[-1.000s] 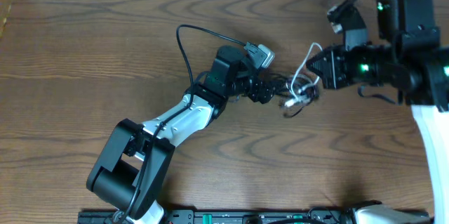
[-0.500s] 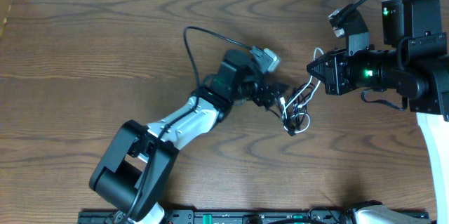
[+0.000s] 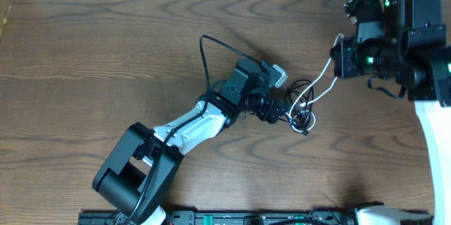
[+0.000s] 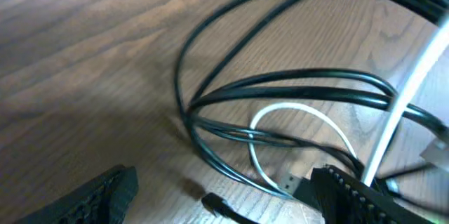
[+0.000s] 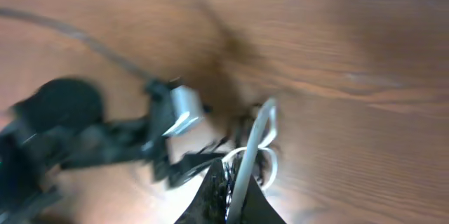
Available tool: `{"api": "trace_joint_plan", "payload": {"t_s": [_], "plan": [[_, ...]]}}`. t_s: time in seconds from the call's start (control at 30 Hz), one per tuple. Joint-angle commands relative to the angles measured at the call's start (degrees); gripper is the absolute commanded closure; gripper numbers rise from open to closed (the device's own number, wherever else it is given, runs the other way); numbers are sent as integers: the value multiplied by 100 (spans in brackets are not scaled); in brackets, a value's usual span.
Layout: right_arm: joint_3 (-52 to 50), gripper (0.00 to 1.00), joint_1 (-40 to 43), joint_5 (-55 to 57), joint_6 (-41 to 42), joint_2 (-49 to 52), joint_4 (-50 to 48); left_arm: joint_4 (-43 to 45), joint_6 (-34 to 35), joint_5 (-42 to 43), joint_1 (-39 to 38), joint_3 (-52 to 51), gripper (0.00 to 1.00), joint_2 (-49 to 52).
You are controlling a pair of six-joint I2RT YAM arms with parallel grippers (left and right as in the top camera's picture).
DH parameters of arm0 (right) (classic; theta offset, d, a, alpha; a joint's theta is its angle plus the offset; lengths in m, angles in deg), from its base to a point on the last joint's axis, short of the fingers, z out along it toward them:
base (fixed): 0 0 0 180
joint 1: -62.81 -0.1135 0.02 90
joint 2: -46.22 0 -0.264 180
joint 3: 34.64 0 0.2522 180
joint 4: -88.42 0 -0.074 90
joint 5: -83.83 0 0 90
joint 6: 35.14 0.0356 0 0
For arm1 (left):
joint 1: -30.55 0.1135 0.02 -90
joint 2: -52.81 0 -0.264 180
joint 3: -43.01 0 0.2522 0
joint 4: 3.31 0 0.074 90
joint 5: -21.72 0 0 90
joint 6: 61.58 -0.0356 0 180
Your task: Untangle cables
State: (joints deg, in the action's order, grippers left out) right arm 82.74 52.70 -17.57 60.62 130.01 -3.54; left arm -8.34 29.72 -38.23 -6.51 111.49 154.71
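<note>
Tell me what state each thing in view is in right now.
left gripper: open, holding nothing.
right gripper: shut on the white cable.
white cable: stretched straight from the black cables to the right gripper.
black cables: hanging in loops above the table, tangled with the white cable.

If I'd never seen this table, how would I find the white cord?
On the wooden table, find the right gripper at the overhead view's upper right. A thin white cable runs from its shut grip down into the small tangle at mid-table. Its neighbours there are black loops; it alone is white.
</note>
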Motion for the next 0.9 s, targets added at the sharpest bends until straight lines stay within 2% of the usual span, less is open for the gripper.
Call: {"api": "trace_joint_plan", "payload": {"t_s": [0.0, 0.17, 0.43, 0.87], "plan": [[105, 99, 70, 428, 101, 365, -83, -13, -20, 501, 11, -20, 17, 85], [105, 99, 70, 428, 107, 826, -280, -11, -20, 1040, 4, -20, 17, 85], [107, 99, 114, 291, 151, 890, -415, 280, -22, 925, 0, -20, 17, 85], [107, 99, 188, 190, 142, 883, -201, 706, -90, -118, 0, -20, 17, 142]]}}
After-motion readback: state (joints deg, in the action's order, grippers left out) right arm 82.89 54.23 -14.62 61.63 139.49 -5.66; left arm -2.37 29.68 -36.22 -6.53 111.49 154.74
